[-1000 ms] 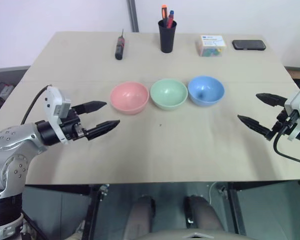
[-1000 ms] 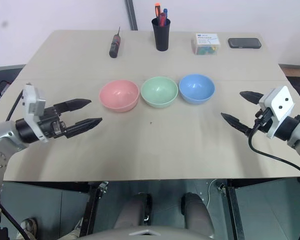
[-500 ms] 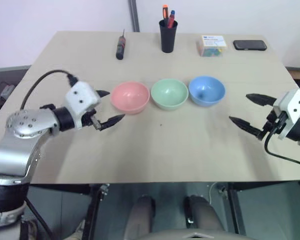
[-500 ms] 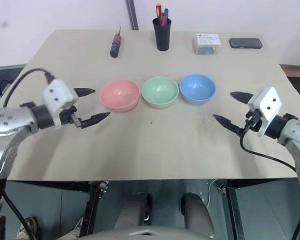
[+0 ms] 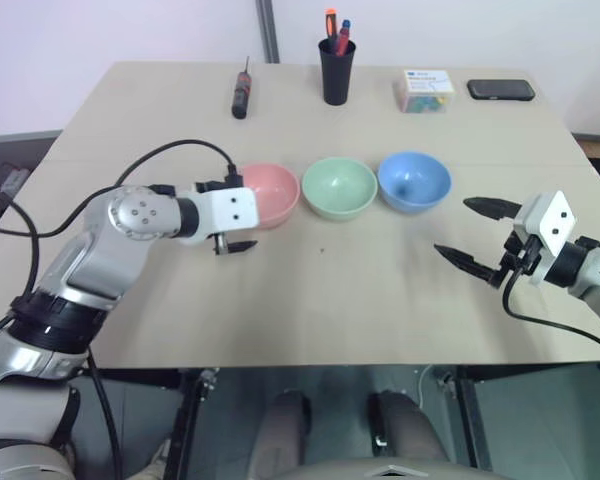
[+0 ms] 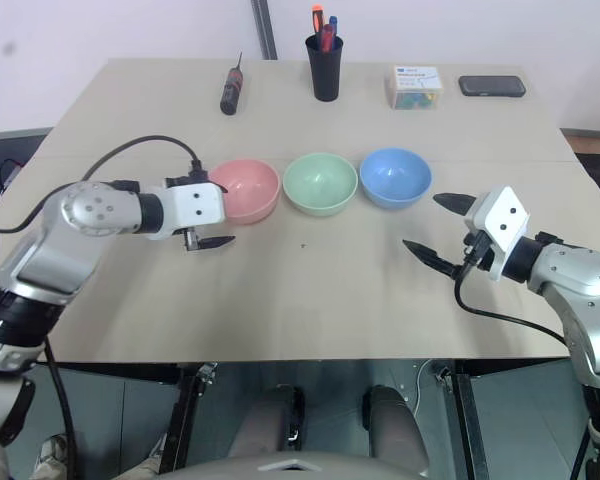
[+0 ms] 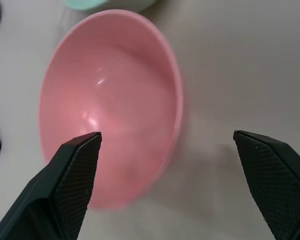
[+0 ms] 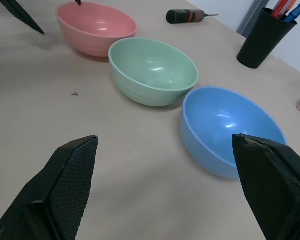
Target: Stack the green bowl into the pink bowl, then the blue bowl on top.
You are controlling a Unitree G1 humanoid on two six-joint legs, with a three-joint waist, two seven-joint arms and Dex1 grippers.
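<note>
Left gripper [image 6: 218,213], its two black fingers parted and holding nothing, hovers at the outer side of the small round salmon-pink plastic bowl [image 5: 267,193]; in the left wrist view the bowl's rim sits between the spread fingers [image 7: 72,172]. From the head views one left finger is mostly hidden behind the white wrist housing, and I cannot tell whether it touches the bowl. Right gripper [image 5: 472,232] hangs with its fingers wide apart and empty over the bare wooden table [image 5: 310,300], near the right edge, on the near side of the small round sky-blue plastic bowl [image 5: 413,181].

Three bowls stand in a row across the middle of the table, upright and unstacked: pink toward the left edge, the small round pale mint-green plastic bowl [image 5: 338,187] in the centre, blue toward the right edge. Neighbouring rims look close or touching.

Along the far edge lie a black-handled screwdriver [image 5: 241,96], a black cylindrical pen cup [image 5: 334,71] with orange, red and blue markers, a small clear box [image 5: 424,90] with a white label whose print is too small to read, and a flat black phone [image 5: 500,90] toward the far right corner.
</note>
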